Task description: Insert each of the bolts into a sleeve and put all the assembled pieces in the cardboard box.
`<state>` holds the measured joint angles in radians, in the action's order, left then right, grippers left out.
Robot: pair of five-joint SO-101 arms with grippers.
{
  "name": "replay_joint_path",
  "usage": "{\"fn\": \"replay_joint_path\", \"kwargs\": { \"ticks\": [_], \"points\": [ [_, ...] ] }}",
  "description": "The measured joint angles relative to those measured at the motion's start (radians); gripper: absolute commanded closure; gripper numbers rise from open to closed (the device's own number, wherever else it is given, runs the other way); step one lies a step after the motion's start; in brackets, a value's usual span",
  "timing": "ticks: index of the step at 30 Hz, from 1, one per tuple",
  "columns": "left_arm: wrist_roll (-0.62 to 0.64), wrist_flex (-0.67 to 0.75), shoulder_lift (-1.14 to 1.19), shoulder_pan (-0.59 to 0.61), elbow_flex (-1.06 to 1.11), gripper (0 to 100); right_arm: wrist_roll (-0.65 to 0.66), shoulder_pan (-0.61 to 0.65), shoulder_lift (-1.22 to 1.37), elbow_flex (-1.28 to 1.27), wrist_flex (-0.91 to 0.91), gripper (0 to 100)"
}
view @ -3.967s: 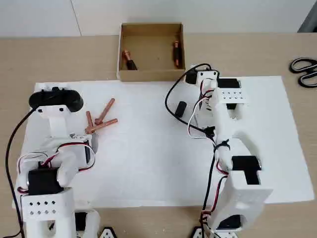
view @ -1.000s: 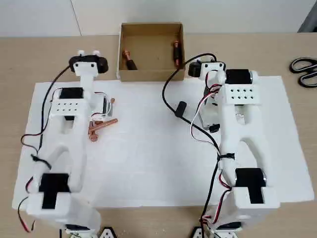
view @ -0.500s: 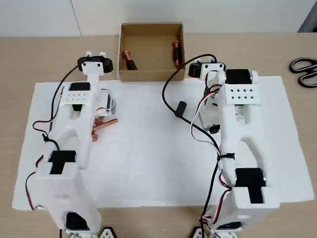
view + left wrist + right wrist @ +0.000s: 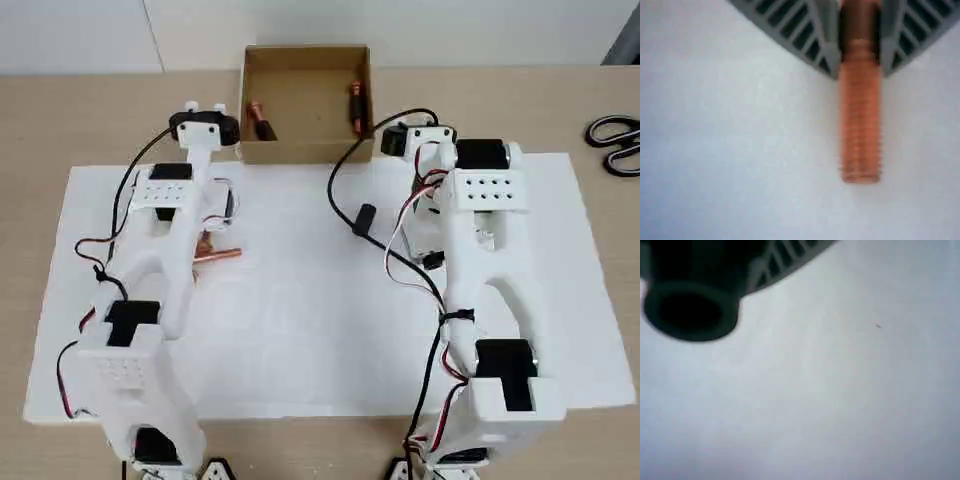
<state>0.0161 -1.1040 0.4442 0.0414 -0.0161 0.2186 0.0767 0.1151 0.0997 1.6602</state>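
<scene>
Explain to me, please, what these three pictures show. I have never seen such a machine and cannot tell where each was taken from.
These are two small white robot arms, side by side at a table. The high view comes from a fixed camera looking down; the other two come from a camera on each arm's wrist, very close. The left gripper is shut on a copper-coloured bolt. The right gripper holds a black sleeve. On the white sheet, loose bolts lie beside the left arm. The cardboard box beyond the sheet already holds two assembled pieces. Scissors lie far to the right on the table.
</scene>
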Motion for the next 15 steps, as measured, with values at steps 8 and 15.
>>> {"fn": "replay_joint_path", "kwargs": {
  "ticks": [8, 15],
  "points": [
    [-0.012, -0.129, -0.138, -0.051, -0.081, 99, 0.0, 0.0, 0.0, 0.0, 0.0, 99.5],
    [-0.218, -0.247, -0.27, -0.048, -0.091, 99, -0.006, 0.0, 0.0, 0.0, 0.0, 99.5]
  ]
}}
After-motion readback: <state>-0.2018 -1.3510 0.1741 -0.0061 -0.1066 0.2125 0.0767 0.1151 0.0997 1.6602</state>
